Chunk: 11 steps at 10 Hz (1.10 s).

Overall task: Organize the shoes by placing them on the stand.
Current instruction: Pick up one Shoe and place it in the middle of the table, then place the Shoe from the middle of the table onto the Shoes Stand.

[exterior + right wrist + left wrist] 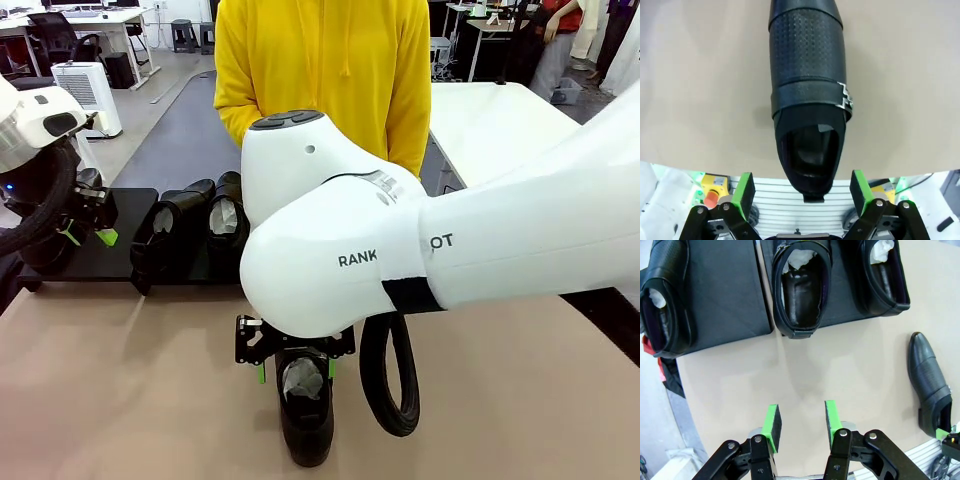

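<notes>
Three glossy black shoes sit on the matte-black stand: one at the left, one in the middle and one at the right, white paper showing inside. My left gripper hovers over bare table just in front of the stand, jaws apart with nothing between them. A fourth shoe lies on the tan table near the front edge. My right gripper stands wide open around its heel, a gap on each side. From the front, that gripper is right above this shoe.
A person in a yellow hoodie stands at the far side of the table. My right arm's big white body and black cable loop cross the middle. The table's front edge and metal rail lie under the right gripper.
</notes>
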### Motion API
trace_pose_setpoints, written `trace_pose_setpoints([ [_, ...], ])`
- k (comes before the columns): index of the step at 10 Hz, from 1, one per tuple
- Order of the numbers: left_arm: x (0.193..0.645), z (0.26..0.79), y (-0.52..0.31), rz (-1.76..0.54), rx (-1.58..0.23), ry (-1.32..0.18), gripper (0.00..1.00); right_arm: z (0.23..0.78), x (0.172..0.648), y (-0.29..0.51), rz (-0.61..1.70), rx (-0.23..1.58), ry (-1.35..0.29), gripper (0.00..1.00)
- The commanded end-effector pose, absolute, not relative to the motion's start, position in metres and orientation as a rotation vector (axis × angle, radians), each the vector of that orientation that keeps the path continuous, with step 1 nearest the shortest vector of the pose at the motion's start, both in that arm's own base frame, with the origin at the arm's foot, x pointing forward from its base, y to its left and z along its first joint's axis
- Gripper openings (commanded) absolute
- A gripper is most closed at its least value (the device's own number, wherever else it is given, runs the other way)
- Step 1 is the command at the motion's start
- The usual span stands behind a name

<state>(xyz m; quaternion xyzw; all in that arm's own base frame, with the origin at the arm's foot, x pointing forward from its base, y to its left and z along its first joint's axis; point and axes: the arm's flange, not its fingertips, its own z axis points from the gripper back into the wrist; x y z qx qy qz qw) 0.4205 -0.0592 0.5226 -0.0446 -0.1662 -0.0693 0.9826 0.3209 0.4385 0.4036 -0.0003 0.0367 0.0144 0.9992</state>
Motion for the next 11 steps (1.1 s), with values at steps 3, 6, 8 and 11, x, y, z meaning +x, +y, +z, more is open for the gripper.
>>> trace_pose_setpoints([
  [3, 0.419, 0.521, -0.057, -0.145, -0.088, -0.348, 0.49, 0.403, 0.325, 0.443, 0.011, 0.021, 0.064, 1.00],
  [6, 0.419, 0.521, -0.057, -0.145, -0.088, -0.348, 0.49, 0.403, 0.325, 0.443, 0.011, 0.021, 0.064, 1.00],
  [8, 0.419, 0.521, -0.057, -0.145, -0.088, -0.348, 0.49, 0.399, 0.324, 0.440, 0.026, 0.012, 0.071, 1.00],
  [11, 0.396, 0.514, -0.075, -0.180, -0.089, -0.356, 0.49, 0.448, 0.334, 0.328, -0.228, -0.068, -0.053, 1.00],
])
